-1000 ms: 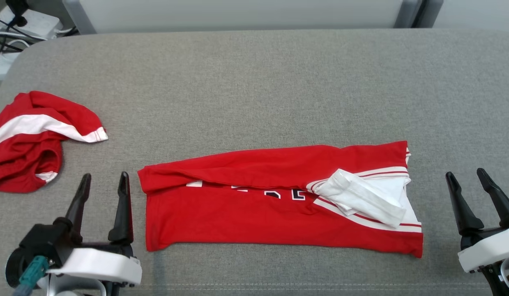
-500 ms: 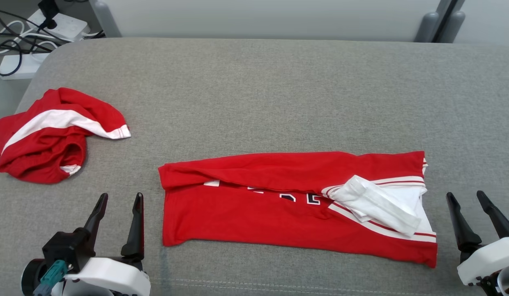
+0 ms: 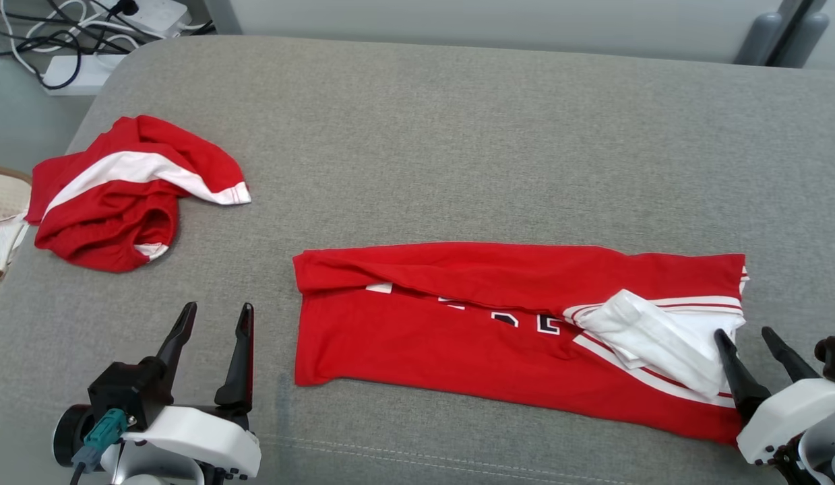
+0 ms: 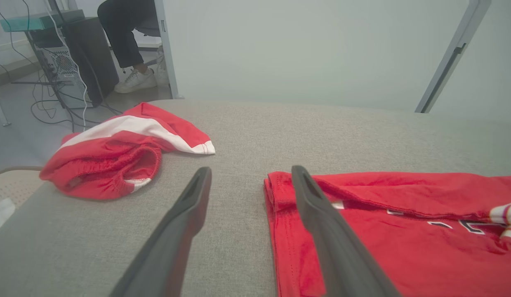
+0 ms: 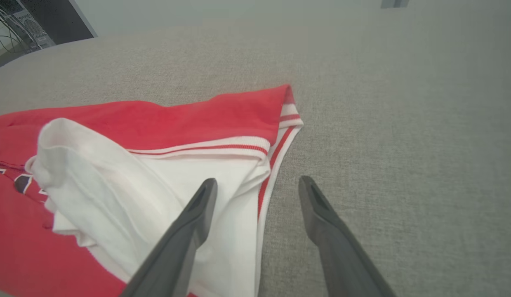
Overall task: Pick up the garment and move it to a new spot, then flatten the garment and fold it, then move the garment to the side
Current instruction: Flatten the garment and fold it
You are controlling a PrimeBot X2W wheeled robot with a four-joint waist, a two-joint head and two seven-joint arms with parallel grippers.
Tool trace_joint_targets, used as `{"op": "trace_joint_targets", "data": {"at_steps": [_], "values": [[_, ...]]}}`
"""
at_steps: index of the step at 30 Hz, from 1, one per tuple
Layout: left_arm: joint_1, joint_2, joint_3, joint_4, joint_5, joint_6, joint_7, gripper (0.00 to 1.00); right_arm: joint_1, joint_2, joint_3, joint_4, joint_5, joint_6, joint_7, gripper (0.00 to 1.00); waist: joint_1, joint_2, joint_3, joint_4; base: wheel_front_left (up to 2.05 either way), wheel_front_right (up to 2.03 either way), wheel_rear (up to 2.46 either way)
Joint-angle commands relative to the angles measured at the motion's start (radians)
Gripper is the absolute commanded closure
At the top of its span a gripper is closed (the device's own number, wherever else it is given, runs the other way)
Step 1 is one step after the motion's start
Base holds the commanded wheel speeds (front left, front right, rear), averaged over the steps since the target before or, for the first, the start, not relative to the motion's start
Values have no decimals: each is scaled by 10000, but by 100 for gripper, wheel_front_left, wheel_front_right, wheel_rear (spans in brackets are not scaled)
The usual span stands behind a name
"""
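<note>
The red shirt (image 3: 457, 343) lies folded lengthwise on the grey table (image 3: 457, 135). The left hand (image 3: 217, 308) and right hand (image 3: 744, 333) stand wide open and empty at its two ends, probably ready for the next fold.

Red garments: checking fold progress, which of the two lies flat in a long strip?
The lettered jersey at the centre, white sleeve on top; the striped garment far left is crumpled.
</note>
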Motion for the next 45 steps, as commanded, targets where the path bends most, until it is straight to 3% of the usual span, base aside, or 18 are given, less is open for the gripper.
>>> {"op": "trace_joint_targets", "data": {"at_steps": [1,10,11,12,13,14,18,29,35,39,45], "values": [[-583,240,442,-140,73,-4,-134,0,-229,-286,232,-9,100,42,61,0,0,-1,70,116,0,0,0],[-694,8,470,130,-7,-149,-362,0,-763,-186,858,942,916,42,750,0,0,-1,142,423,0,0,0],[-700,-9,474,150,-9,-158,-381,0,-799,-206,894,975,998,42,759,25,0,-1,145,433,0,0,0],[-700,-9,474,150,-9,-158,-381,0,-799,-206,894,975,998,42,759,25,0,-1,145,433,0,0,0],[-701,-25,474,174,-17,-164,-392,0,-821,-216,941,1016,1092,42,802,78,0,-1,150,436,0,0,0],[-705,-40,476,189,-22,-173,-405,0,-821,-206,1004,1053,1233,42,927,100,0,-1,161,429,0,0,0],[-722,-73,514,226,-33,-188,-456,0,-841,-333,1010,1037,1667,42,902,100,0,-1,208,335,0,0,0],[-851,-58,555,207,-13,-225,-517,0,-866,-1660,-435,1906,1917,42,39,100,0,-1,384,-251,0,0,0],[-1016,-72,509,212,6,-273,-515,0,-1006,-2274,-624,2094,2094,42,-131,100,0,-1,478,-517,0,0,0],[-1010,-36,558,206,-10,-229,-521,0,-1219,-2090,-330,1468,2398,42,188,100,0,-1,474,-726,0,0,0],[-955,29,558,138,-12,-177,-492,0,-1257,-1767,117,-552,2655,42,1073,100,0,-1,418,-944,0,0,0]]}}
